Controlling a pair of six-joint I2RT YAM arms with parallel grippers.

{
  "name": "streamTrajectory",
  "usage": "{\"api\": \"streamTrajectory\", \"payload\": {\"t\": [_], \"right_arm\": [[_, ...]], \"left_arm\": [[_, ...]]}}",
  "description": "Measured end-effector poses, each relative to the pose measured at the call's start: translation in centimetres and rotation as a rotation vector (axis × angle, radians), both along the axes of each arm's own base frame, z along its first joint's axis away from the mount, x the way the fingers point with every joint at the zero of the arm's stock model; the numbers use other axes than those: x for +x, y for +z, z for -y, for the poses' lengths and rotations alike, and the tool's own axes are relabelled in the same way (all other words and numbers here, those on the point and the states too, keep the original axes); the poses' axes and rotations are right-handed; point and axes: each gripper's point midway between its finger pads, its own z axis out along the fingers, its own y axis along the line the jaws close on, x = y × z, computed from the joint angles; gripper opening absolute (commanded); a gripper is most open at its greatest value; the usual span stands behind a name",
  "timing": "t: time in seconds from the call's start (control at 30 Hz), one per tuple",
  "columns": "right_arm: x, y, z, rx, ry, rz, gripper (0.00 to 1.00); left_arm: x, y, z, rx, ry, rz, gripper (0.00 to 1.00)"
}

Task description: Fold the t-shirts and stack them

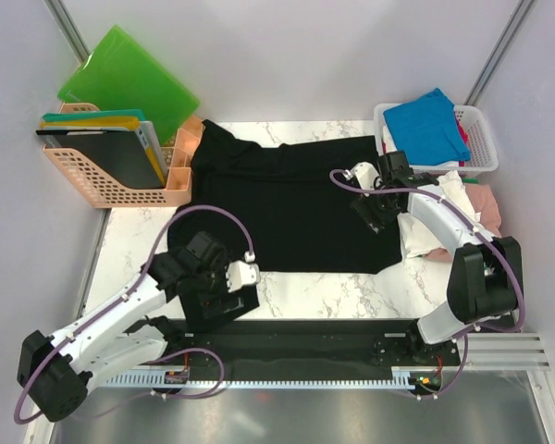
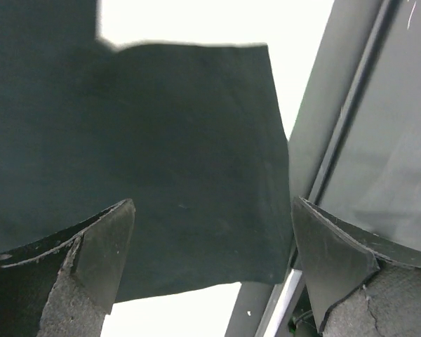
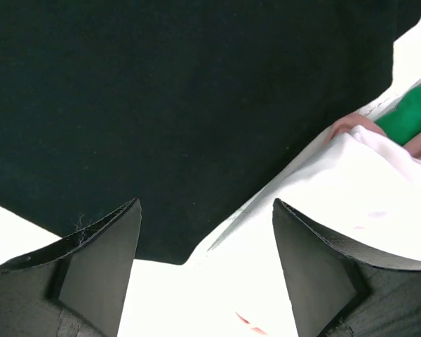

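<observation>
Nearest you, your left fingers (image 2: 91,260) stand wide apart and hold nothing. They are above the near left corner of the black t-shirt (image 1: 287,208), close to the near edge of the marble tabletop (image 1: 324,291). In the left wrist view that corner shows between them, but you cannot tell whether they touch the cloth. The shirt lies spread flat across the middle of the tabletop.

Farther back on the right, your right fingers (image 3: 98,253) are also apart and empty, over the shirt's right edge where the black cloth meets a white t-shirt (image 1: 425,239). A pink t-shirt (image 1: 486,197) and some green cloth (image 3: 414,112) lie just beside the white one.

At the far right, a bright blue t-shirt (image 1: 427,125) lies in a white basket (image 1: 486,139). At the far left, an orange basket (image 1: 120,194) holds folders, with green plastic boards (image 1: 129,79) behind it.
</observation>
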Motion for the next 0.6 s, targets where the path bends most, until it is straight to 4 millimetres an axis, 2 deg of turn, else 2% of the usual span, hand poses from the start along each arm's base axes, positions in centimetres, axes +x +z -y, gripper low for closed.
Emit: {"api": "streamTrajectory", "payload": {"t": [0.13,0.33,0.47,0.6], "right_arm": [[0.1,-0.5,0.1,0.002,-0.024,-0.020,0.83],[1.6,-1.0,-0.4,0.011,-0.067,-0.041,0.82],[2.6,-0.6,-0.9,0.039,-0.089,-0.035,0.82],[2.6,-0.4,-1.3,0.062,-0.095,-0.040,0.81]], "left_arm": [[-2.6,-3.8,-1.6,0.118,-0.087,-0.044,1.00],[-3.1,-4.5,-1.0,0.168,-0.224,-0.002,1.00],[-3.6,-5.9,-1.1,0.202,-0.257,-0.028,1.00],[-3.8,-7.2,-1.7,0.239,-0.261,-0.045,1.00]]}}
